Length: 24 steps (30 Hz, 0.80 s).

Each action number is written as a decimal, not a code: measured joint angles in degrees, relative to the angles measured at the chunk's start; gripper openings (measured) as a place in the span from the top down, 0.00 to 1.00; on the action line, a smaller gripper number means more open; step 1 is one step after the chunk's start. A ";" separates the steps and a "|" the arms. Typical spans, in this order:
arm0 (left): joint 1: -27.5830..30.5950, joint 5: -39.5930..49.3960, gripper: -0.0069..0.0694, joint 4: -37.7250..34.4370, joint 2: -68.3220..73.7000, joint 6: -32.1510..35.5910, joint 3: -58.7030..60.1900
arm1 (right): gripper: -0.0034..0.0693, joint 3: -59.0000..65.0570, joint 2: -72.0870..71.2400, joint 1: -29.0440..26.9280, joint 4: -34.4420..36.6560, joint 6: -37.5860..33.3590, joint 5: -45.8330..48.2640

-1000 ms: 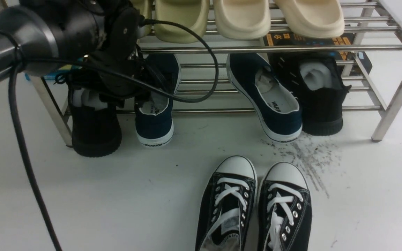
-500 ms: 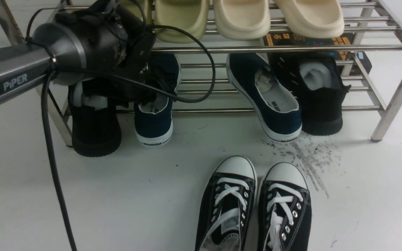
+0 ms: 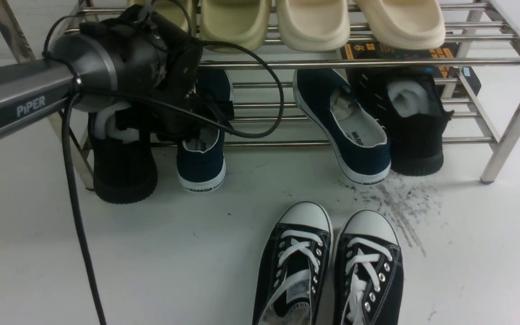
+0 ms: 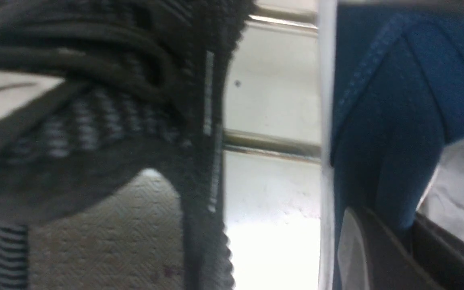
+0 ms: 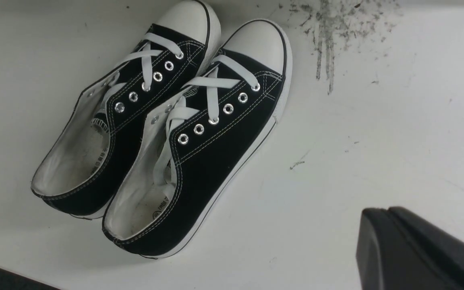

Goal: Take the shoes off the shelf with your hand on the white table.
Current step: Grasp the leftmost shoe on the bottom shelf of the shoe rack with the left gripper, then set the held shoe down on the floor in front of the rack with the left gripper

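On the lower tier of the shelf [image 3: 377, 63], heels toward me: left navy shoe [image 3: 201, 164] beside a knit sneaker [image 3: 124, 171]; right navy shoe [image 3: 355, 135], well apart, angled. My left gripper [image 4: 397, 245] is clamped on the left navy shoe's canvas wall. My right gripper [image 5: 385, 233], jaws together and empty, hangs over the counter [image 5: 357, 141] near the lace-up pair [image 5: 199, 153].

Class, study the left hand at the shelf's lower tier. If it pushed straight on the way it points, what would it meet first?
The left navy shoe: the left hand has its fingers either side of the shoe's cloth wall. Beyond that, probably the shelf bars, though depth is unclear.
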 joint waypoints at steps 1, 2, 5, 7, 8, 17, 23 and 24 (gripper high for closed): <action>0.00 0.00 0.85 0.00 -0.12 0.40 0.00 | 0.94 0.00 0.00 0.00 0.00 0.00 0.00; 0.00 0.66 0.85 -3.75 -1.17 2.90 0.13 | 0.94 0.00 0.00 0.00 -0.05 0.00 0.00; -0.11 2.64 0.85 -10.42 -4.87 7.89 0.49 | 0.93 0.00 0.00 0.00 -0.22 0.00 0.00; -0.25 4.02 0.85 -13.41 -7.51 10.48 0.56 | 0.93 0.00 0.00 0.00 -0.34 0.00 0.00; -0.30 4.88 0.85 -14.39 -9.45 12.02 0.56 | 0.93 0.00 0.00 0.00 -0.33 0.00 0.00; -2.82 16.51 0.85 -13.96 -21.97 15.96 0.76 | 0.93 0.00 0.00 0.00 -0.70 0.00 -0.87; -12.48 17.20 0.85 -9.89 -29.96 12.41 9.64 | 0.93 0.00 0.00 0.00 -0.70 0.00 -2.20; -14.39 16.78 0.85 -9.04 -31.22 10.33 12.22 | 0.93 0.00 0.00 0.00 -0.70 0.00 -2.26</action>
